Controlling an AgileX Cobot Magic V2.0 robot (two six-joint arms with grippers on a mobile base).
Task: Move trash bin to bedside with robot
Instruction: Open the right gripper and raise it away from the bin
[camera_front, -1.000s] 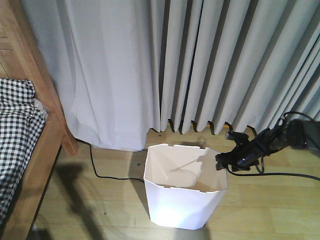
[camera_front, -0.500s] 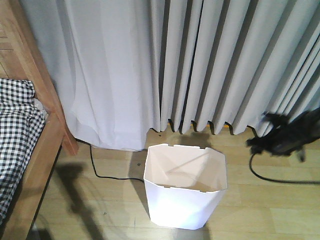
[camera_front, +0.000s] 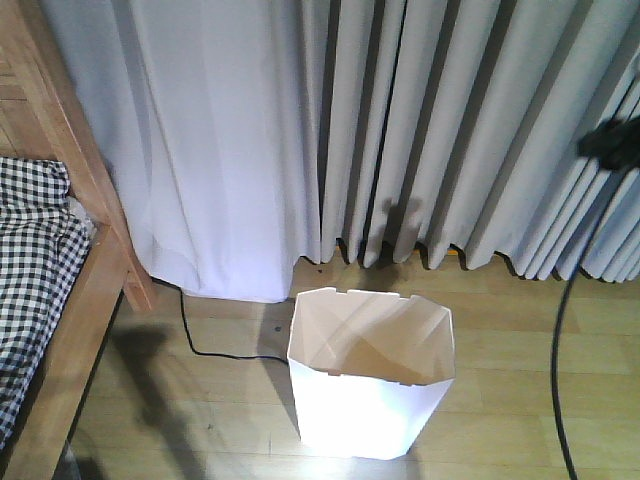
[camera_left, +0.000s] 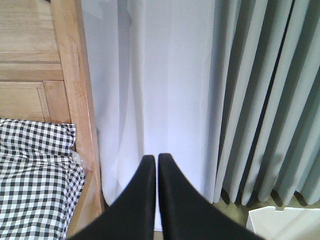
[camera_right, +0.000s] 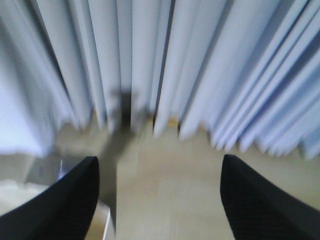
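Right gripper (camera_right: 160, 200) is spread wide, its two black fingers (camera_right: 65, 205) far apart with nothing between them; its wrist view is blurred and looks toward the curtain hem and the wooden floor (camera_right: 165, 190), with a corner of the bin at the lower left. From the front view this arm shows only as a dark blurred shape (camera_front: 612, 143) high at the right edge, a black cable (camera_front: 560, 340) hanging from it down to the floor, well apart from the bin.

Left gripper (camera_left: 156, 165) has its two black fingers pressed together, tips touching, holding nothing. It points at the pale curtain (camera_left: 170, 90) just right of the bed post.

The trash bin (camera_front: 368, 395) stands upright on the floor in front of the curtain, its angular rim open and the cream inside visible. The bed (camera_front: 75, 290), with its light wooden frame and black-and-white checked bedding (camera_front: 30, 260), lies at the left, apart from the bin. A thin black cord (camera_front: 200, 345) runs along the floor between them.
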